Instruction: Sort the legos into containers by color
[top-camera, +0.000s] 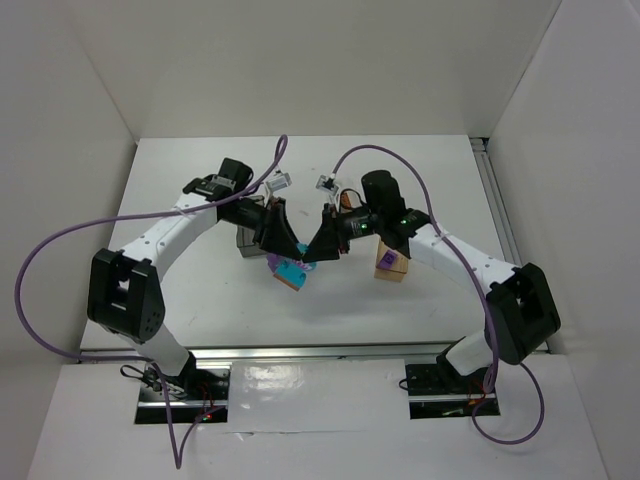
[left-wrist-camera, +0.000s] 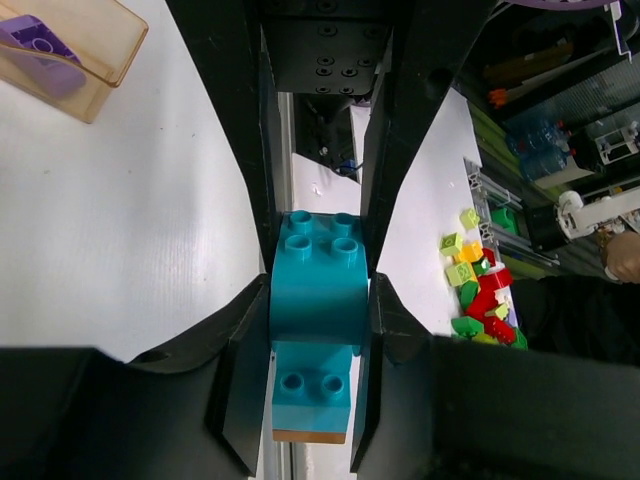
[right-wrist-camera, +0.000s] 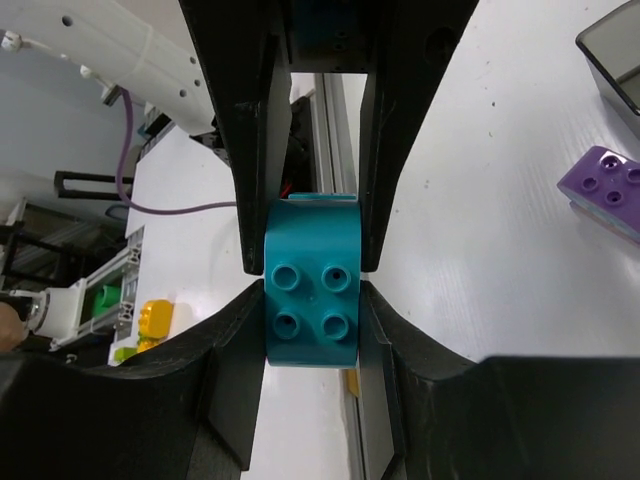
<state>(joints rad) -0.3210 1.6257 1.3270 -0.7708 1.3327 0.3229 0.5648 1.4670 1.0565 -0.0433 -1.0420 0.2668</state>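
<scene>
A cyan lego (top-camera: 292, 273) hangs above mid-table with both grippers shut on it. My left gripper (top-camera: 288, 260) grips it from the left and my right gripper (top-camera: 312, 257) from the right. In the left wrist view my gripper (left-wrist-camera: 318, 315) clamps the cyan lego (left-wrist-camera: 318, 285), and an orange-brown plate (left-wrist-camera: 310, 436) is stuck under its lower part. In the right wrist view my gripper (right-wrist-camera: 312, 318) clamps the cyan lego (right-wrist-camera: 312, 300). One purple lego (right-wrist-camera: 605, 185) lies on the table. Another purple lego (left-wrist-camera: 40, 45) sits in the tan box (left-wrist-camera: 110, 55). The clear box is partly in view behind my right gripper.
The dark grey box (top-camera: 245, 241) stands left of the grippers and also shows in the right wrist view (right-wrist-camera: 615, 55). The tan box (top-camera: 391, 265) stands under the right forearm. A pile of green, yellow and red bricks (left-wrist-camera: 480, 290) lies off the table.
</scene>
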